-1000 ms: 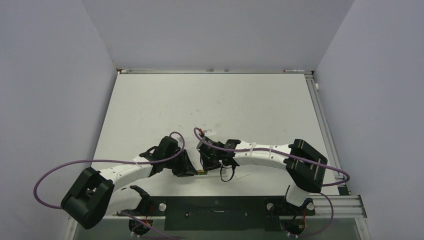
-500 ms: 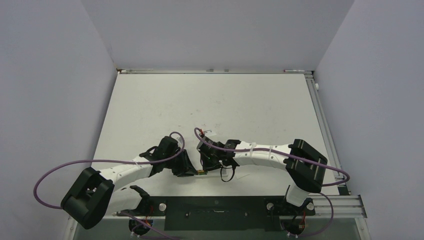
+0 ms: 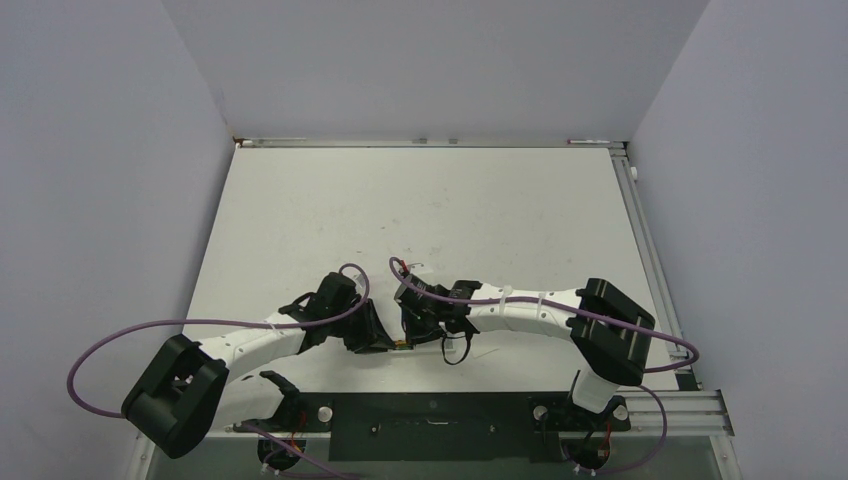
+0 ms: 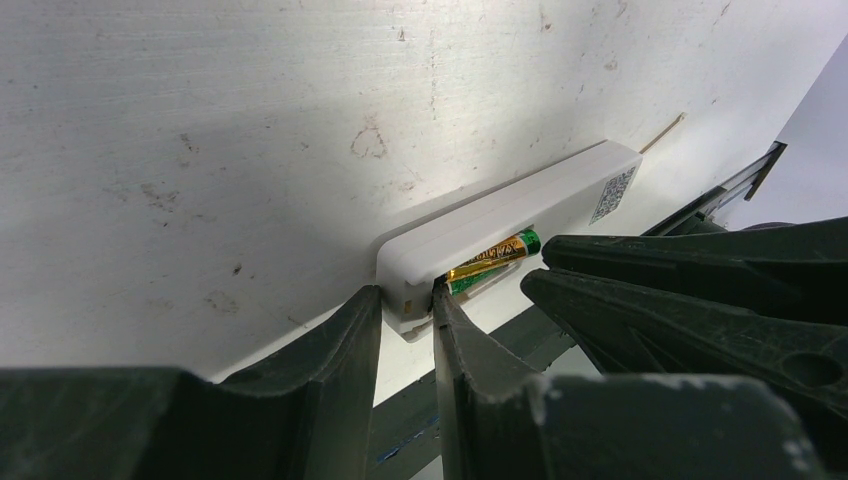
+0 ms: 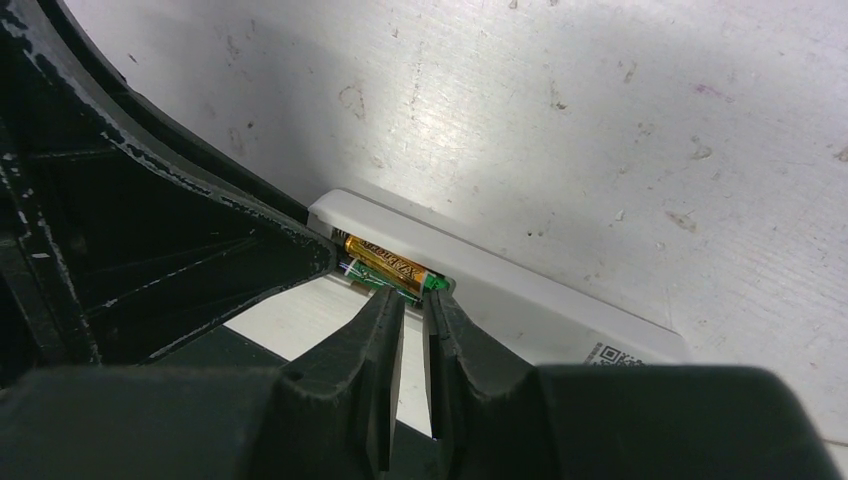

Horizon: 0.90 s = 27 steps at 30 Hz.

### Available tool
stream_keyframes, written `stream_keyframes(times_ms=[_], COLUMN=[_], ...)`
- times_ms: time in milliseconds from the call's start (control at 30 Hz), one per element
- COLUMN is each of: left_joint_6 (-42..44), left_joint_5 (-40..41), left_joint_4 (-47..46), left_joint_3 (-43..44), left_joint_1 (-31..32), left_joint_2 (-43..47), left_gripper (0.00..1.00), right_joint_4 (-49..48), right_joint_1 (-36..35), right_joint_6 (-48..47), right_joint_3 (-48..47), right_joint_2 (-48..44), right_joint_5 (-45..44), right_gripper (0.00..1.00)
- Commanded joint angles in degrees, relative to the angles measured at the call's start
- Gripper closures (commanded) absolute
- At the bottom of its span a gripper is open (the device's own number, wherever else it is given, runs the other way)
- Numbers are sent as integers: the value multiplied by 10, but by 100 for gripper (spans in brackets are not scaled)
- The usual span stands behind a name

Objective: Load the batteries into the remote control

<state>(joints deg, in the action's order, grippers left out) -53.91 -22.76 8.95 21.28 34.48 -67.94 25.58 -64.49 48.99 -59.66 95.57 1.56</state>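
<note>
Brace the remote control [image 4: 500,215], lying on the table [image 4: 200,120] between the two arms, with the left gripper [image 4: 405,312] clamped across its end wall. Press gently with the right gripper [image 5: 412,300], jaws almost together with nothing visible between them, tips at the green end of the gold-orange battery [image 5: 385,262] in the recess. Push squarely into the slot, never sideways, to avoid flicking the cell out; clear sight of the gold-orange battery.
</note>
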Motion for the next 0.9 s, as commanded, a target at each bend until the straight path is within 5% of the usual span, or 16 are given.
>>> stream_keyframes(times_ms=[0, 867], left_joint_6=[-1, 0], left_joint_5=[-2, -3], left_joint_4=[-12, -13], left_joint_3=[18, 16], left_joint_1=[3, 4], left_joint_2=[11, 12], left_gripper=[78, 78], right_joint_4=[-23, 10], right_joint_1=[-1, -3], right_joint_6=[8, 14], right_joint_3=[-1, -12], right_joint_2=[3, -39], right_joint_5=[3, -44], right_gripper=[85, 85])
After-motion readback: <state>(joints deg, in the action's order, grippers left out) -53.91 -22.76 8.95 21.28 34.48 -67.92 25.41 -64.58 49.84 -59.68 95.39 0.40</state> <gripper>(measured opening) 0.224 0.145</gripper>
